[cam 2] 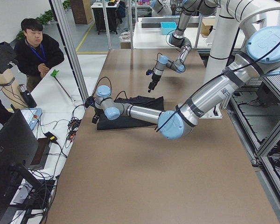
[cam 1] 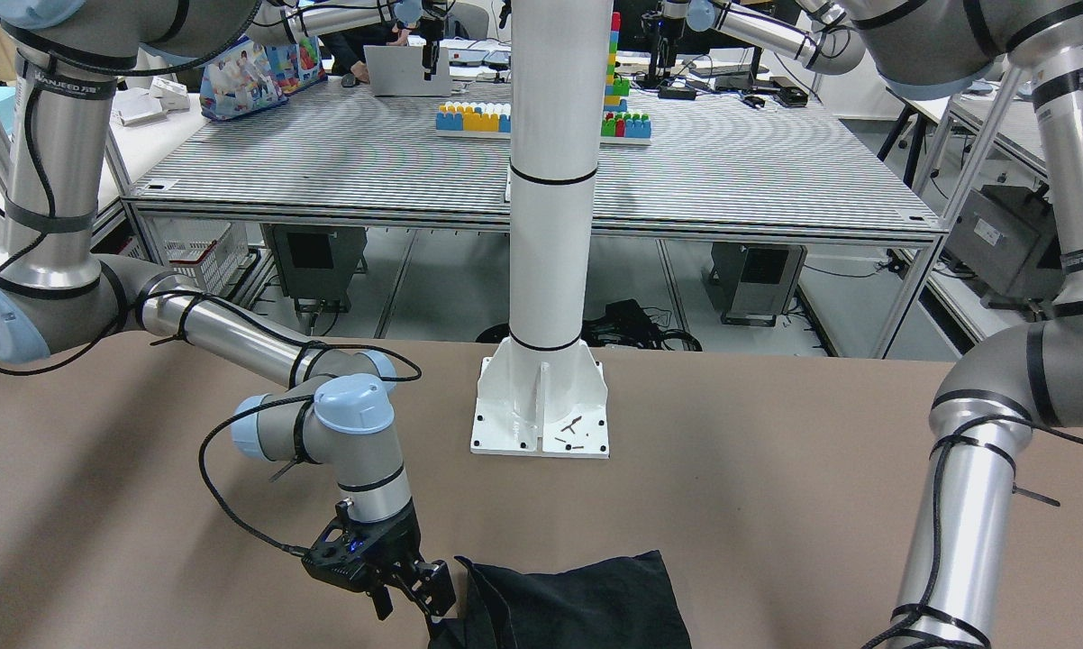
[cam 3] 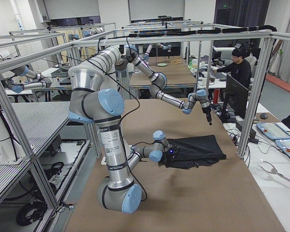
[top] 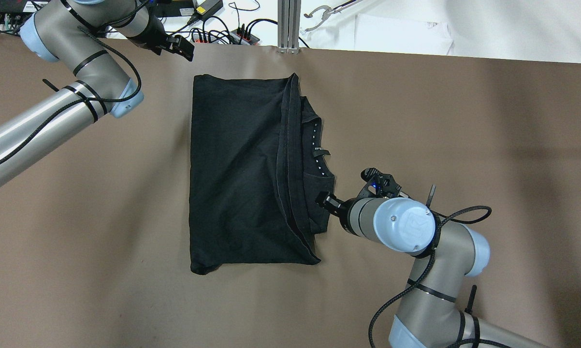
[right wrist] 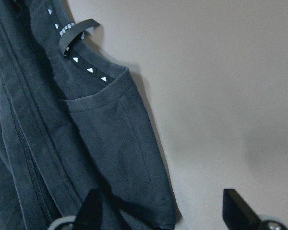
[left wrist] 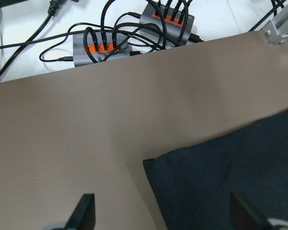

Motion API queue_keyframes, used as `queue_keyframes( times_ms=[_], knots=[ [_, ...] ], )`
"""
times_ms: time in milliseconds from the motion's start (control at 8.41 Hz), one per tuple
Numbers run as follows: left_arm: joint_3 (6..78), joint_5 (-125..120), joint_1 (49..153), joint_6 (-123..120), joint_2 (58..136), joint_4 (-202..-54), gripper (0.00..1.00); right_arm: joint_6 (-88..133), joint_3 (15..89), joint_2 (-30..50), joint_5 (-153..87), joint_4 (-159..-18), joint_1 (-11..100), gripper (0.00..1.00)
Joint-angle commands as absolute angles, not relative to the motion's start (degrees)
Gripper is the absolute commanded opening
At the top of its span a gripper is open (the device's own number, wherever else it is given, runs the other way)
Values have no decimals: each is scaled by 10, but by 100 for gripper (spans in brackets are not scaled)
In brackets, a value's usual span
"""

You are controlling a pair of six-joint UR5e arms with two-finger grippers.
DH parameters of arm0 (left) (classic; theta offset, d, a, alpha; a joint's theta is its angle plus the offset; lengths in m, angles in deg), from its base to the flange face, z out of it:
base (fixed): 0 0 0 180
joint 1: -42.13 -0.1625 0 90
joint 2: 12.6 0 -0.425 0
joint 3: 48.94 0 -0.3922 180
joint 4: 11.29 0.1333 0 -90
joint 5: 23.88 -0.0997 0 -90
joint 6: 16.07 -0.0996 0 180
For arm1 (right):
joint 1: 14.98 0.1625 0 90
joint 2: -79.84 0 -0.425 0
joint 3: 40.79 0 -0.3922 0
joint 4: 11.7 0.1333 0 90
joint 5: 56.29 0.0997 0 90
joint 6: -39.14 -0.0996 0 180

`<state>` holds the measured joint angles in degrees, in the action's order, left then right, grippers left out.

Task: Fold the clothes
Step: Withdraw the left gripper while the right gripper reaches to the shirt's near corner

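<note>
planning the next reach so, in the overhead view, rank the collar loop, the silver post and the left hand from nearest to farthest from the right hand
1. collar loop: on the black garment, just beyond the right hand.
2. silver post: at the far edge, near the middle.
3. left hand: far left, by the garment's far-left corner.

The brown table carries a folded black garment.

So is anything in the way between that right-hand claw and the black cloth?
Nothing visible. The right gripper is open right at the black garment's collar edge, one finger over the fabric and the other over bare table.
</note>
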<state>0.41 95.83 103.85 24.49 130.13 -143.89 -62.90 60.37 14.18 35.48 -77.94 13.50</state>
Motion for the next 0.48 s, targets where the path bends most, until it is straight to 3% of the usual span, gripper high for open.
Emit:
queue_keyframes(
  times_ms=[0,357],
  knots=[
    [8,957,1037,244,1294,-1439,100,-703,553,158,280,-742,91,86],
    [8,957,1037,244,1293,-1439,100,-738,538,159,274,-728,73,73]
  ],
)
